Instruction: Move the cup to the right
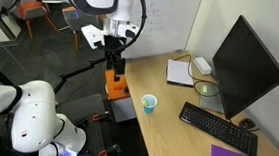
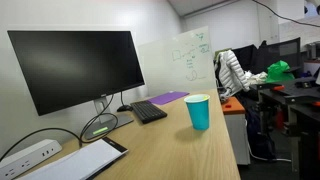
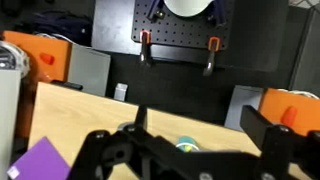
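Light-blue cup stood upright on the worktop, apart from and ahead of the widely spread fingers, lined up with their gap in the wrist view.

White arm drops in from the top of an exterior view, wrist pointing straight down. Lower links bulk at near left. Black gripper hangs vertical and holds nothing. In the wrist view it enters from the bottom edge, fingers spread wide left and right.
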